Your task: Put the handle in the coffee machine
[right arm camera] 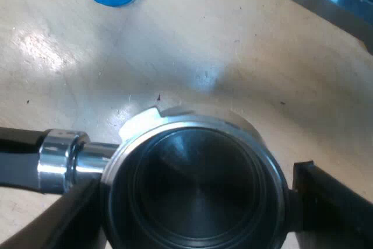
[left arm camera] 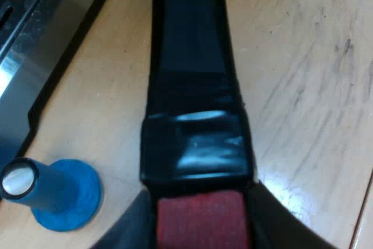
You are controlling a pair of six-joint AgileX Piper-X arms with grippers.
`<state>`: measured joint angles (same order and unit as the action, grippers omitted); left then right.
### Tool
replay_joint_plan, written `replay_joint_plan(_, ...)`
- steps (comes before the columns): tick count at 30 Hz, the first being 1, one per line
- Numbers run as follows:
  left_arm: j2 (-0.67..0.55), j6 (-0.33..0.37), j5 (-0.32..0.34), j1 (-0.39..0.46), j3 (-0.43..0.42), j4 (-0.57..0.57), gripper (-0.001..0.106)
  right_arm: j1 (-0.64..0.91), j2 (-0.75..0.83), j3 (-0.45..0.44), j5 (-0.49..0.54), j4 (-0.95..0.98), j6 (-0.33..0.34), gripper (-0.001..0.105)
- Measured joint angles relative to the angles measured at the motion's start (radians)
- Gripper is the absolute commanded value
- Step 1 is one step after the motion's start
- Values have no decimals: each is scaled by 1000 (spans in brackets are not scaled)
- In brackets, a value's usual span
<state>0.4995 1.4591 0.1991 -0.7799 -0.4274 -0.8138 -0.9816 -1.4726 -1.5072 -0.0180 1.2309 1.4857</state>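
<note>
Left gripper jaws pinch the holder at its red end, right gripper jaws clamp its basket, blue tamper on the surface near both.

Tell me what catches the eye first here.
The metal holder stands out: its round, empty basket sits between the right gripper's black fingers. Its dark handle runs to a red end clasped by the left gripper. A blue tamper stands on the table near the espresso machine's edge.

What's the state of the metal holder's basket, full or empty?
Empty: the holder shows bare shiny metal inside, down to its bottom, with no coffee grounds.
</note>
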Motion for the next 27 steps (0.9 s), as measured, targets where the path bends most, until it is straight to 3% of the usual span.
replay_joint_plan(17, 0, 4, 11, 0, 0, 0, 11, 0, 0, 0, 0, 0, -2, 2)
replay_joint_plan(21, 0, 3, 11, 0, 0, 0, 11, 0, 0, 0, 0, 0, -2, 27)
replay_joint_plan(24, 0, 4, 11, 0, 0, 0, 11, 0, 0, 0, 0, 0, -2, 69)
replay_joint_plan(27, 0, 4, 11, 0, 0, 0, 11, 0, 0, 0, 0, 0, -2, 85)
